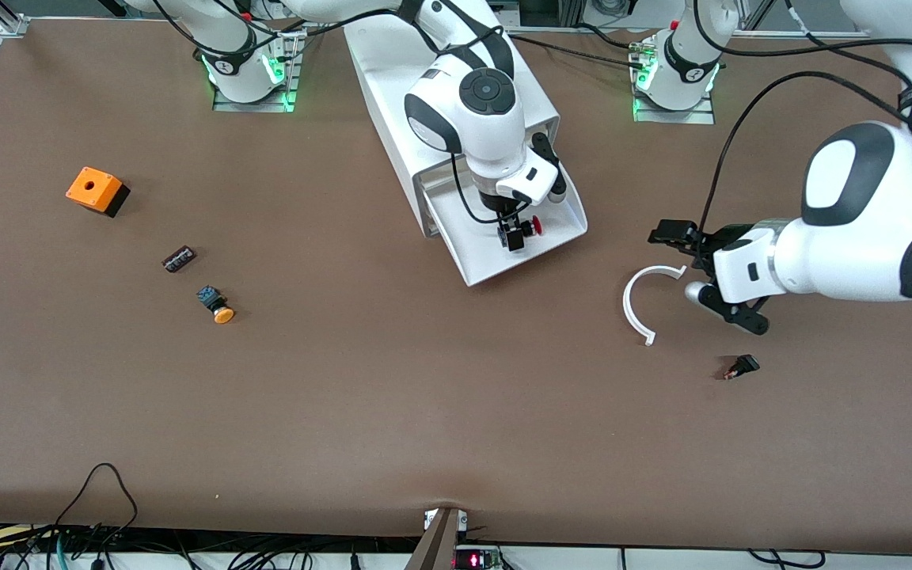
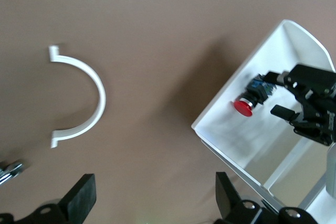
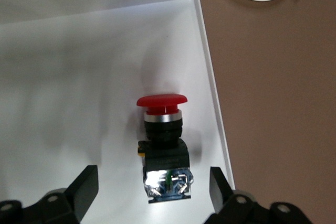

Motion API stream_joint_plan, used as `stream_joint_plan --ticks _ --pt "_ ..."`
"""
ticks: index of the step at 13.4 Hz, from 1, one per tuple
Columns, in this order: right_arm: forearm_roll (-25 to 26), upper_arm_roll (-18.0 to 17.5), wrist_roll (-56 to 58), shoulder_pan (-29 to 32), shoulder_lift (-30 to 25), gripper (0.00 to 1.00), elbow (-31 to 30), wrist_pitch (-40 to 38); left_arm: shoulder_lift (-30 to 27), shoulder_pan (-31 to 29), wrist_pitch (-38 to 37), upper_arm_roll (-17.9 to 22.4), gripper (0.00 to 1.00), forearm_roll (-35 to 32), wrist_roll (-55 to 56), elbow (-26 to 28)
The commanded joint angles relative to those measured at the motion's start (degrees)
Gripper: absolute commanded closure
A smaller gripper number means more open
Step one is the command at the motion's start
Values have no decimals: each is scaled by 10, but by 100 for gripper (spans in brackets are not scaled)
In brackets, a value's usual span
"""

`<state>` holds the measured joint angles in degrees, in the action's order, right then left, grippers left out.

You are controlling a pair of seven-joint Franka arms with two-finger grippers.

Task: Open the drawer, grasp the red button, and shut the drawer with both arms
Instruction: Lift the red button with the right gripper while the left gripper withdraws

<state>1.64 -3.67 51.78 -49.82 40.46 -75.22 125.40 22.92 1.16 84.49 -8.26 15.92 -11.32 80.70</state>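
While the white drawer stretches around it, the right gripper (image 1: 516,235) straddles the button (image 1: 533,226), fingers spread. The left gripper (image 1: 701,273) waits spread beside a white ring piece (image 1: 640,305).

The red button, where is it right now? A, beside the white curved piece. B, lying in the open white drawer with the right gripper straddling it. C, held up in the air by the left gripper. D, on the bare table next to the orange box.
B: the red button lies on the floor of the open drawer, with the right gripper down over it, a finger on each side, not yet clamped.
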Motion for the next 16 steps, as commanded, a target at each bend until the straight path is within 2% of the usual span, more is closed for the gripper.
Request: stream_joint_plan --ticks 1,2,4,5,7,9,10,11,12,16 --pt "8 7 4 -10 20 18 24 12 -21 8 -12 1 0 -95 25 -12" --pt "8 8 3 -11 23 18 24 14 -21 21 -13 0 0 -137 22 -23" --pt "7 14 3 -12 28 18 24 22 -21 23 -13 3 0 -209 15 -88" --pt "7 16 3 -15 29 18 24 23 -20 19 -11 7 0 -216 19 -98" --pt "8 22 3 -22 29 30 24 25 -14 10 8 14 0 -219 21 -128" --pt "8 24 5 -25 29 47 24 26 -12 10 9 15 0 -242 23 -128" --pt "9 24 4 -28 29 52 24 26 -14 8 16 11 0 -244 31 -121" --pt "9 24 4 -29 28 58 24 26 -22 3 42 11 0 -233 61 -99" --pt "9 24 3 -29 28 60 24 26 -37 -9 88 11 0 -228 90 -67" --pt "9 39 4 -40 24 70 24 26 -182 -34 221 6 0 -213 102 164"
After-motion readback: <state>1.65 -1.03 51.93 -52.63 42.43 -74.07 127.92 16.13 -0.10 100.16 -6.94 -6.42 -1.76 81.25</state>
